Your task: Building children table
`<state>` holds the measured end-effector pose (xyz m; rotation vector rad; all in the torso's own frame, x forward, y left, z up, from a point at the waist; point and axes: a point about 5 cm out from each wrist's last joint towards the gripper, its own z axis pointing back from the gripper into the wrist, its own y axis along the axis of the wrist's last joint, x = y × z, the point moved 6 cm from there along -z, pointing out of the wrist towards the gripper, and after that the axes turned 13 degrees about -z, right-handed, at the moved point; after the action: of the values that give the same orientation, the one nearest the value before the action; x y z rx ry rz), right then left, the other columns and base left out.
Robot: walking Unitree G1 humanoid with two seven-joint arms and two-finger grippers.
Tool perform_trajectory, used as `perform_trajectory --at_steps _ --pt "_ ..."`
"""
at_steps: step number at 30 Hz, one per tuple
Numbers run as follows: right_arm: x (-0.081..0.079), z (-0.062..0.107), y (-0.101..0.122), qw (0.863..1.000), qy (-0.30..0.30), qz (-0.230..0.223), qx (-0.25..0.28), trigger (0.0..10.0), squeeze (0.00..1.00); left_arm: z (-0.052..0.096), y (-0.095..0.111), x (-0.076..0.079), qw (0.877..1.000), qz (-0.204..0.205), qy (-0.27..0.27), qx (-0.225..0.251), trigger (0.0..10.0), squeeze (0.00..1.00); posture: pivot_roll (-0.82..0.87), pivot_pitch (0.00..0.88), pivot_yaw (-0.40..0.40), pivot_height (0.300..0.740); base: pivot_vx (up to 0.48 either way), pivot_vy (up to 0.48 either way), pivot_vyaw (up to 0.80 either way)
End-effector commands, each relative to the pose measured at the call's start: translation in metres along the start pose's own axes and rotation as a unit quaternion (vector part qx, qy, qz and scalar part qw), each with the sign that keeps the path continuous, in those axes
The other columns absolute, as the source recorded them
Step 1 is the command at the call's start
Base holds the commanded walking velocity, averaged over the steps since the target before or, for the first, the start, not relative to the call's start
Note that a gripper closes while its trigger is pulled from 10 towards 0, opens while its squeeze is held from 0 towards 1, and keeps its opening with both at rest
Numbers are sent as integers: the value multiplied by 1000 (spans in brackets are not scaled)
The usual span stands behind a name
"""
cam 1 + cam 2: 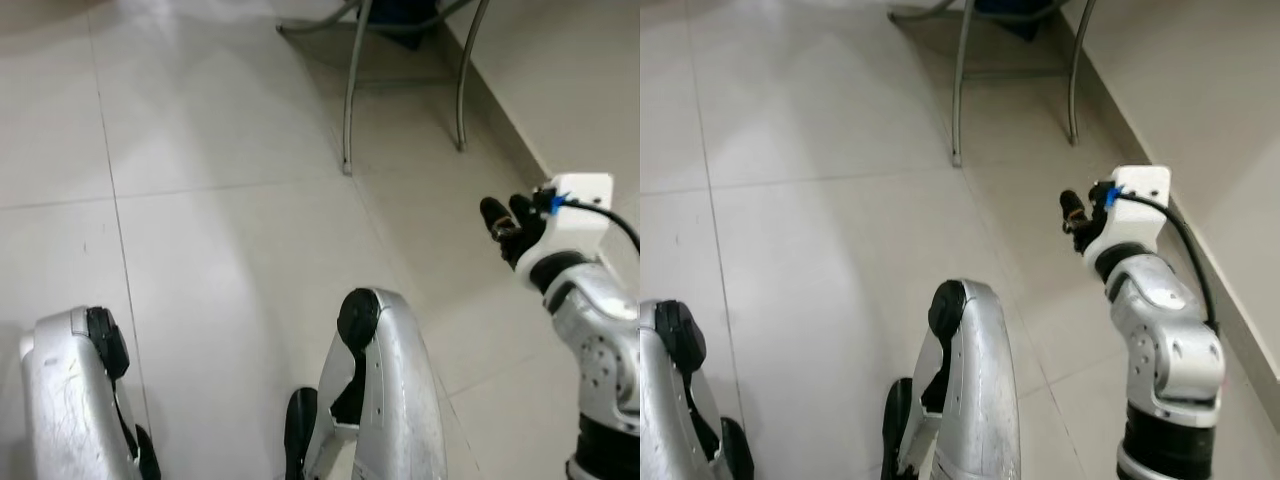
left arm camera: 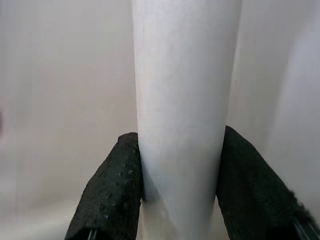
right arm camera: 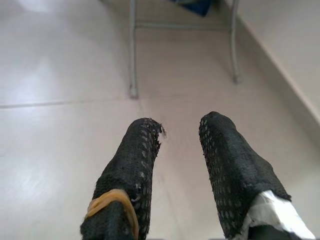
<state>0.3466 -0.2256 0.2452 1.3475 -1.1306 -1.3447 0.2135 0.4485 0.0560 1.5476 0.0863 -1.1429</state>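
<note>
In the left wrist view a smooth white round tube (image 2: 185, 75), like a table leg, stands upright between two black fingers. My left gripper (image 2: 180, 136) is shut on it, one pad pressed against each side. My right gripper (image 1: 505, 218) is held up at the right, above the tiled floor. Its two black fingers (image 3: 140, 150) stand apart with nothing between them, and it points toward the metal frame ahead.
My own silver legs (image 1: 385, 380) take up the lower part of the eye views. Thin grey metal chair or frame legs (image 1: 347, 110) stand ahead on the pale tile floor (image 1: 200, 200). A wall with a baseboard (image 1: 1180, 170) runs along the right.
</note>
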Motion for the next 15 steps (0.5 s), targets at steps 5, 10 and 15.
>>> perform_trajectory --at_steps 5,10,15 --pt "10 3 -14 1000 -19 1 -7 10000 0 18 52 3 997 50 2 67 0 0 -76 377 -291 300 0 0 0" --pt "4 3 -28 1000 -9 6 -20 10000 0 38 102 5 988 86 -1 130 0 0 -63 373 -286 300 0 0 0" --pt "-4 3 -37 1000 -1 -5 -19 10000 0 73 145 12 976 109 -24 185 0 0 -30 362 -257 300 0 0 0"
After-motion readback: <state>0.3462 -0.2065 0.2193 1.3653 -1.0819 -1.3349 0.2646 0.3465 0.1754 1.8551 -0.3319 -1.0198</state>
